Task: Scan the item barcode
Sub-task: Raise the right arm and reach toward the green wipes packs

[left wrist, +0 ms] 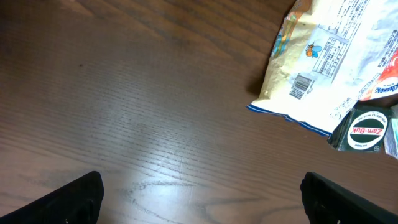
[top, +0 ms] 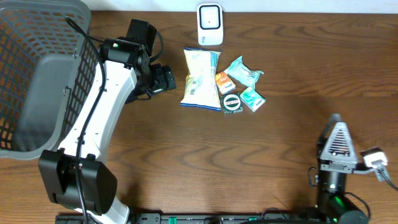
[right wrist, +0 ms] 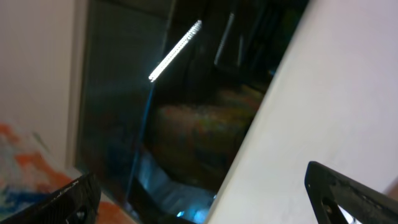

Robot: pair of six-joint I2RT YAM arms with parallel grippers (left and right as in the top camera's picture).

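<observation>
1. Overhead, the snack bag point(top: 200, 78) lies flat on the brown worktop point(top: 280, 168). It is near the top middle, just below the white scanner point(top: 209, 25).
2. Its barcode point(left wrist: 301, 86) faces up. The left wrist view shows it as small black stripes close to the bag's lower edge.
3. The left fingers point(top: 168, 79) are just to the left of the bag and point down at the table. They do not touch it, and a strip of bare wood lies between them.
4. In the left wrist view the two dark tips sit in the bottom corners, far apart, with only wood between them. So these fingers are spread wide and hold nothing. The bag is up and to the right of them.
5. A square green box with a round label sits right beside the bag's lower right corner. A small orange packet point(top: 224, 82) and two blue-green packets point(top: 244, 73) lie on the bag's right side.
6. A grey basket point(top: 18, 37) stands at the far left, on the other side of the left arm.
7. The right fingers point(top: 337, 140) are at the bottom right, well apart from the bag. In the right wrist view their tips are spread wide and hold nothing. Behind them is something dark and blurry.
</observation>
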